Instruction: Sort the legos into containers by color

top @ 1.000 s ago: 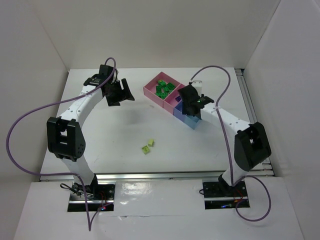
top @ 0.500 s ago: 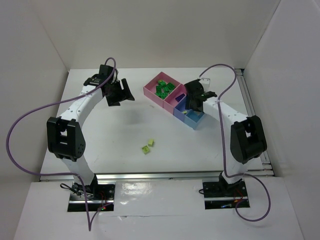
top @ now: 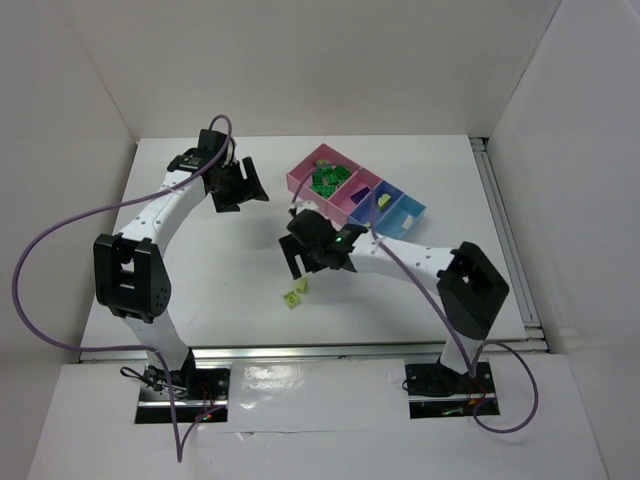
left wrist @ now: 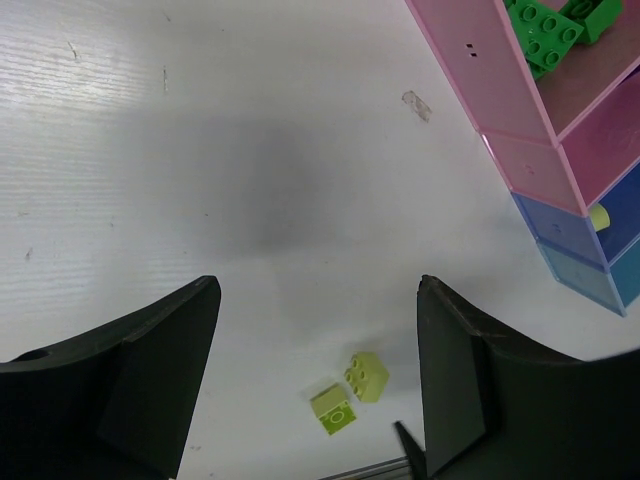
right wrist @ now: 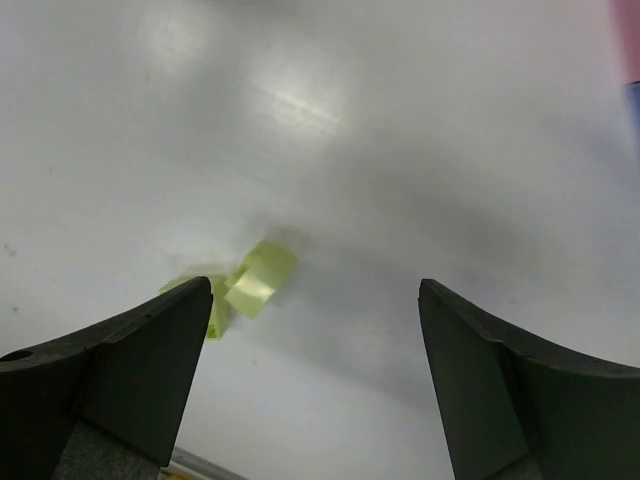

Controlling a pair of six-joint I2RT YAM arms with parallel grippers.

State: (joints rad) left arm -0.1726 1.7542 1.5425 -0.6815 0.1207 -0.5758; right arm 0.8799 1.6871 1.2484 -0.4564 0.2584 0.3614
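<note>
Two pale yellow-green legos (top: 293, 297) (top: 302, 286) lie side by side on the white table, near the front middle. My right gripper (top: 308, 258) hovers just behind them, open and empty. In the right wrist view one brick (right wrist: 260, 278) sits left of centre, and the other (right wrist: 212, 312) is partly hidden by my left finger. The containers run diagonally at the back: a large pink bin (top: 300, 180) holding several dark green legos (top: 325, 179), a smaller pink bin (top: 356, 199), a violet-blue bin (top: 390, 192) with a pale yellow brick (top: 384, 201), and a light blue bin (top: 408, 212). My left gripper (top: 252, 185) stands open, left of the bins.
White walls close in the table at the back and on both sides. The left wrist view shows the pink bin wall (left wrist: 470, 70), the green bricks (left wrist: 545, 30), the two loose bricks (left wrist: 368, 375) (left wrist: 333, 408) and a small scuff (left wrist: 417, 104) on the table.
My right arm has swung from above the bins to the left and forward, over the two loose bricks, and its jaws have opened. The left arm has not moved.
</note>
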